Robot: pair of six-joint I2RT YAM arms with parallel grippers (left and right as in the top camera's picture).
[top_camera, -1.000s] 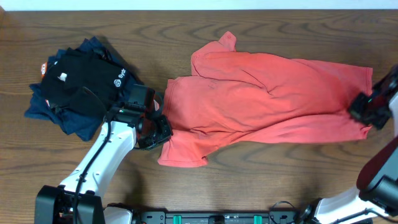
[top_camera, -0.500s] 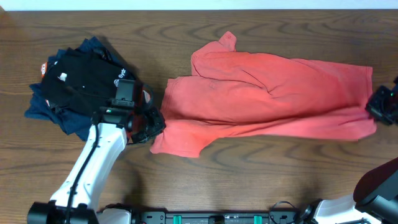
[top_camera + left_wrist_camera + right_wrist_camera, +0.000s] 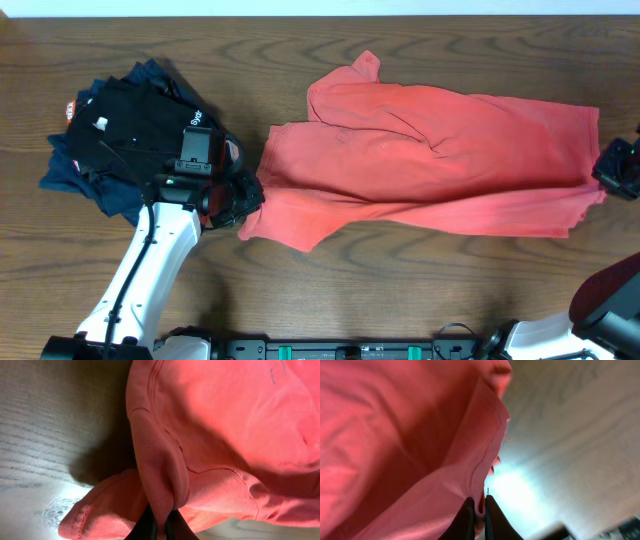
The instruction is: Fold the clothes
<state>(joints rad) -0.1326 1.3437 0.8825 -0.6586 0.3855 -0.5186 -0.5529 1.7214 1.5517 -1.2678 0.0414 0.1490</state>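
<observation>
The coral-red T-shirt [image 3: 430, 160] lies stretched across the middle of the table, plain side up, lettering hidden. My left gripper [image 3: 250, 195] is shut on a fold of its left edge, seen close in the left wrist view [image 3: 160, 527], with the shirt [image 3: 225, 435] filling that view. My right gripper [image 3: 603, 180] is shut on the shirt's right edge, seen in the right wrist view [image 3: 479, 512] with the cloth [image 3: 395, 435] hanging from it. The shirt is pulled taut between both grippers.
A pile of a black shirt with a small white logo [image 3: 130, 125] on navy-blue folded garments [image 3: 75, 175] sits at the left, just behind my left arm. Bare brown wood table [image 3: 400, 280] lies in front of the shirt.
My left gripper lifted the shirt's left edge a little. My right gripper moved right and up, stretching the shirt out; the lower hem now lies flatter.
</observation>
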